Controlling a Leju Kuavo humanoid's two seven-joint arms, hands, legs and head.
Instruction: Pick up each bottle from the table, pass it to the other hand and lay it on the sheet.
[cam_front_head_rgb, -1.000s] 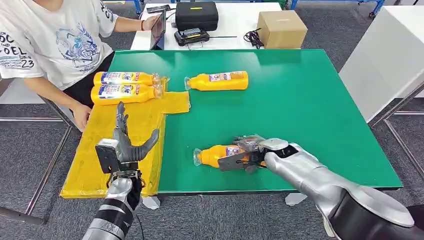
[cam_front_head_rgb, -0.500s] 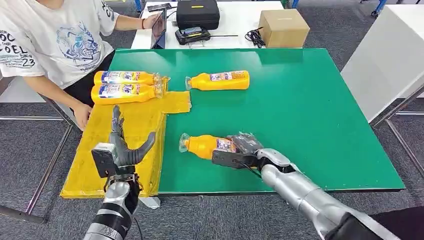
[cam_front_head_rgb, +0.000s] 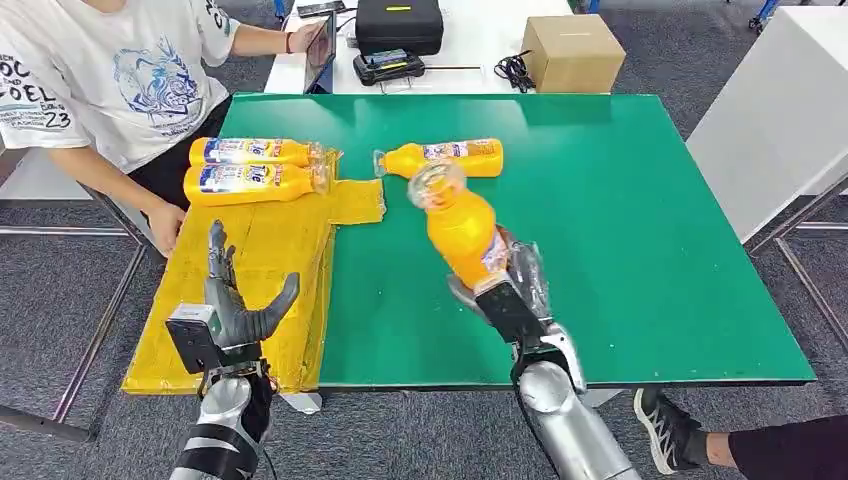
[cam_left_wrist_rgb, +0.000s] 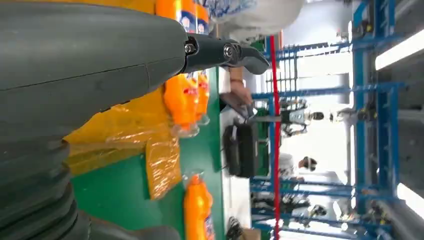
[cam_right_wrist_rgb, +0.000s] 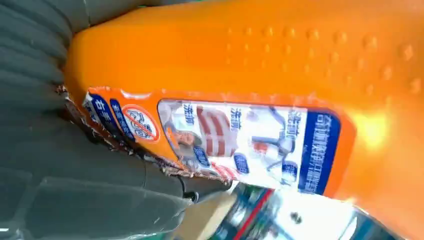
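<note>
1. An orange plastic bottle with a clear cap (cam_front_head_rgb: 460, 225) is gripped by the right hand (cam_front_head_rgb: 508, 292) above the green desk (cam_front_head_rgb: 640, 200), cap tilted up.
2. The left hand (cam_front_head_rgb: 232, 300) is held open, holding nothing, over the yellow plastic sheet (cam_front_head_rgb: 270, 250) beside the desk's left edge.

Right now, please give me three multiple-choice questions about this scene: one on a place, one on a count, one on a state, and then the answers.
1. Where do the two bottles beside each other lie?
A. on the yellow sheet
B. on the cardboard box
C. on the floor

2. How many orange bottles are there in all?
A. two
B. four
C. six

3. What is the left hand doing?
A. holding a bottle
B. pressing on the table
C. holding nothing, fingers apart

Answers: 1 A, both rest at the sheet's far end. 2 B, two on the sheet, one on the green table, one raised in the right hand. 3 C, it hovers open over the sheet.
</note>
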